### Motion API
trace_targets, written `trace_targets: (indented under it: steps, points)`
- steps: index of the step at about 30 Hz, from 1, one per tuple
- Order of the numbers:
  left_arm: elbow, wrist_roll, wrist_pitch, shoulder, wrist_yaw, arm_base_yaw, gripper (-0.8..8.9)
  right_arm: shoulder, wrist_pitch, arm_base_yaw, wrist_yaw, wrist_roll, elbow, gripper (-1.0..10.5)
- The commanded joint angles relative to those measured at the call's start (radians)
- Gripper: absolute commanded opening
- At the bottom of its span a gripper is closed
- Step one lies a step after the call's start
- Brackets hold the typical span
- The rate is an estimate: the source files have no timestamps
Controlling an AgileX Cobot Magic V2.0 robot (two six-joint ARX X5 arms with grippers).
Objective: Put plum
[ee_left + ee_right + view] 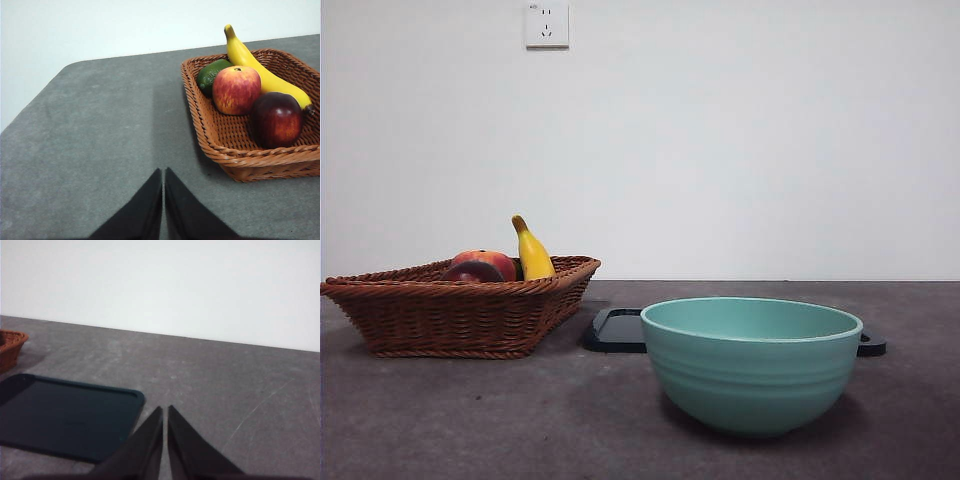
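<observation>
Maroon plum in wicker basket; left hand and right hand closed, empty.

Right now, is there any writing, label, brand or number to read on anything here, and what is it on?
None can be read. The wall socket shows only slot holes, no lettering. The teal bowl, wicker basket, dark tray and the fruit, that is plum, apple, banana and green fruit, carry no stickers or print.
</observation>
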State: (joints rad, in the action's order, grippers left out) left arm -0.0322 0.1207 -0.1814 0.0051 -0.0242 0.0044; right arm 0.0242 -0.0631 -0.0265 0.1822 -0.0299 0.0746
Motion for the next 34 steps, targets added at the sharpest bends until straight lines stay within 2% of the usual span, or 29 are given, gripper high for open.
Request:
trace_targets:
  steps: [1, 5, 15, 34]
  points:
    - [0.021, -0.002, -0.006, -0.002, 0.003, 0.002, 0.07, -0.021, 0.011, 0.0, -0.004, -0.003, -0.024, 0.1]
    - [0.021, -0.002, -0.007, -0.002, 0.003, 0.002, 0.07, -0.021, 0.017, 0.001, -0.004, 0.002, -0.059, 0.1]
    - [0.021, -0.002, -0.007, -0.002, 0.003, 0.002, 0.07, -0.021, -0.106, 0.001, -0.008, 0.004, -0.064, 0.1]
    - [0.021, -0.002, -0.007, -0.002, 0.003, 0.002, 0.07, -0.021, -0.095, 0.001, -0.019, 0.011, -0.063, 0.1]
